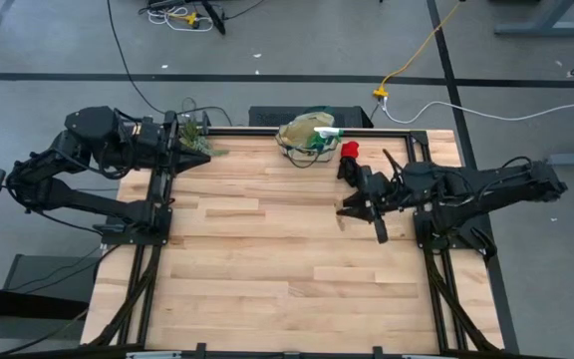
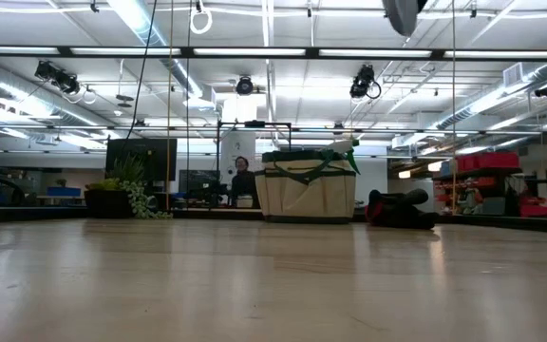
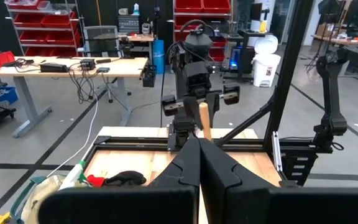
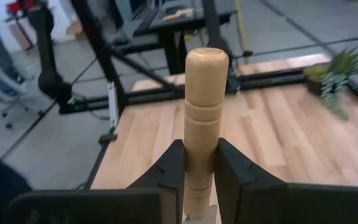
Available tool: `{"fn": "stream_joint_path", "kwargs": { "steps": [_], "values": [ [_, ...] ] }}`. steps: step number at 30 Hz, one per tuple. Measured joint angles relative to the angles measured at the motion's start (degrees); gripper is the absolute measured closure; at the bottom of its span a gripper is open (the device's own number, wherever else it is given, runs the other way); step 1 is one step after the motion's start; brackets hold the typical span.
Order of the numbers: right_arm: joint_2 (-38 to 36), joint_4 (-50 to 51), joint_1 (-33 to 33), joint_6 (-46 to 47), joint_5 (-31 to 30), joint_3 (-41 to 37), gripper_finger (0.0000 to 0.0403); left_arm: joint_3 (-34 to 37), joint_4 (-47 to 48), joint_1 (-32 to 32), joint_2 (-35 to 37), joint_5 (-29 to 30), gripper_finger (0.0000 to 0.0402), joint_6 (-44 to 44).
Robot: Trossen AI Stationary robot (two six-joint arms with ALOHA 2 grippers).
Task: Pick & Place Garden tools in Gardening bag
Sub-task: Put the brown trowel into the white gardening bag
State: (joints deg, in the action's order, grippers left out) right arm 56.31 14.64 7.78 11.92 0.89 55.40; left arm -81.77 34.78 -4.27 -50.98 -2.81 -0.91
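Handle (image 4: 202, 124) of a garden tool stands clamped between right fingers (image 4: 235, 171).

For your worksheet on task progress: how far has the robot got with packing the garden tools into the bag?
Done: a green item already pokes out of the bag. In hand: the right gripper is shut on a wooden tool handle above the table. Left: bagging that tool and the red-and-black glove lying beside the bag. The left gripper waits shut near the plant.
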Motion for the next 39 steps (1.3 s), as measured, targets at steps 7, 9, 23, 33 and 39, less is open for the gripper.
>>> {"fn": "stream_joint_path", "kwargs": {
  "steps": [7, 9, 23, 33, 39],
  "values": [
    [0.0, -2.2, -5.5, -0.9, 0.0, 0.0, 0.0350, 0.0, -1.0, 0.0, -0.3, 0.0, 0.0399, -0.3],
    [0.0, -2.8, -7.4, -1.8, -0.2, 0.0, 0.0350, 0.0, -1.0, 0.0, -0.5, 0.1, 0.0399, -0.4],
    [0.0, -6.7, -16.8, -6.5, -1.6, 0.0, 0.0350, 0.0, -2.6, 0.0, -3.7, 0.1, 0.0399, -1.5],
    [0.1, -13.8, -17.4, -5.1, 0.7, 1.4, 0.0350, 0.0, -3.8, 0.0, -4.2, 0.2, 0.0399, -1.4],
    [0.8, -13.4, -17.4, -5.4, 0.6, 7.0, 0.0350, 0.0, -5.0, -0.1, -4.2, 0.4, 0.0399, -1.4]
  ]
}}
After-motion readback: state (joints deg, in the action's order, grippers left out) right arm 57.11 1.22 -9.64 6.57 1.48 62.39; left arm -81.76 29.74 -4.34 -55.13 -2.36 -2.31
